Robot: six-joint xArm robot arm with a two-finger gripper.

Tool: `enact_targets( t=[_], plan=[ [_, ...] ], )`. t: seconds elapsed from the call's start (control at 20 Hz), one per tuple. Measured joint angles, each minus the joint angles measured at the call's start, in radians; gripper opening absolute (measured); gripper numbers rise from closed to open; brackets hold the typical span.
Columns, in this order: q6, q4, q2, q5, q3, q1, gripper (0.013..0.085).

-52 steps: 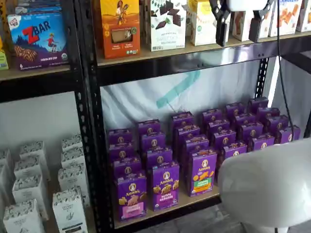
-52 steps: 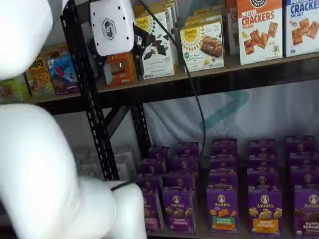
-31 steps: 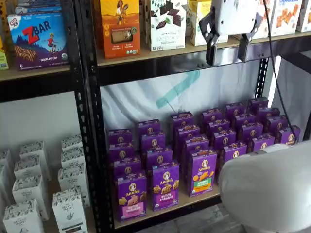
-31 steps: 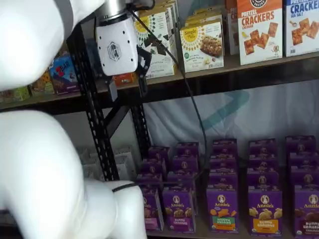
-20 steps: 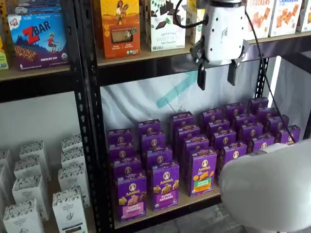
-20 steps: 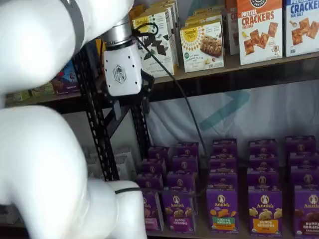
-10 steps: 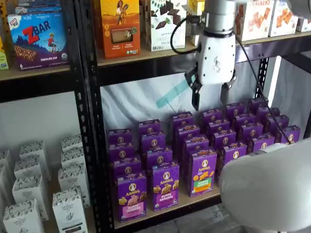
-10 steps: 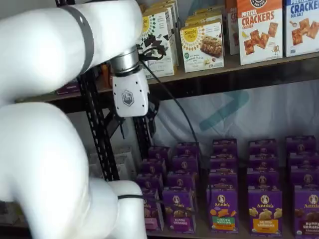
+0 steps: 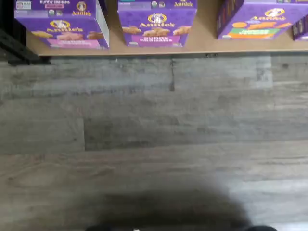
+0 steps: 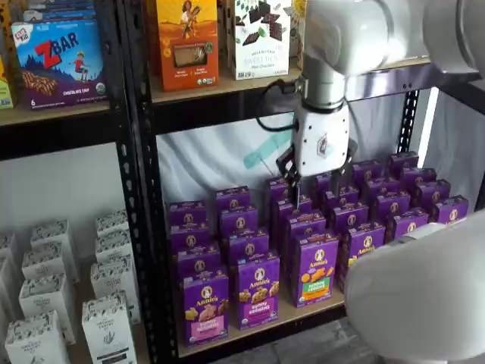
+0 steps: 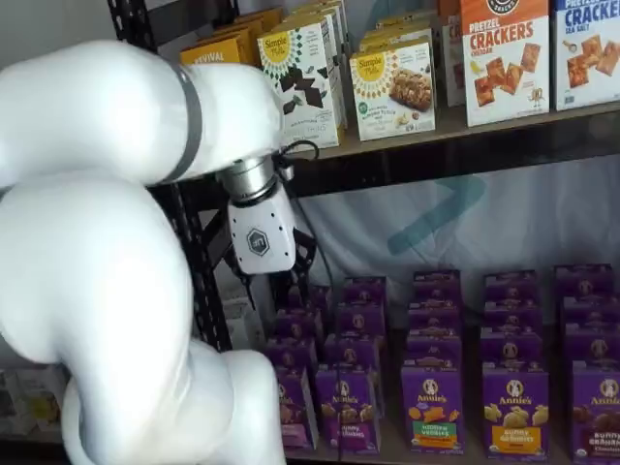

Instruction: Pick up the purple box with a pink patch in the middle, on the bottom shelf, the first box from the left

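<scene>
The purple box with its pink band stands upright at the left front corner of the bottom shelf. The wrist view shows the purple box at the edge of the tan shelf board. In a shelf view the white arm covers part of the purple box. My gripper hangs well above and to the right of the box, in front of the rear rows of purple cartons. Its black fingers are apart with nothing between them, so it is open. The gripper shows in both shelf views.
Beside the box stand a purple-label carton and a green-orange one, with several rows behind. Black rack posts frame the bay. White cartons fill the left bay. The arm's white base bulks at the right. Grey plank floor lies below.
The gripper has come down from the upper shelf's level and shifted left, and now hangs in front of the purple cartons. Its fingers have stayed apart.
</scene>
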Motion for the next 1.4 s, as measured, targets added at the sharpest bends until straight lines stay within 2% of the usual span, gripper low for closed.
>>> enact_targets(
  t=[0.3, 0.75, 0.95, 1.2, 1.4],
  plan=[
    [0.043, 0.021, 0.081, -0.183, 0.076, 0.047, 0.0850],
    [0.102, 0.013, 0.272, -0.364, 0.090, 0.099, 0.0850],
    [0.077, 0.058, 0.360, -0.453, 0.089, 0.104, 0.0850],
    [0.069, 0.074, 0.450, -0.555, 0.087, 0.111, 0.0850],
    [0.070, 0.077, 0.495, -0.603, 0.081, 0.117, 0.0850]
  ],
)
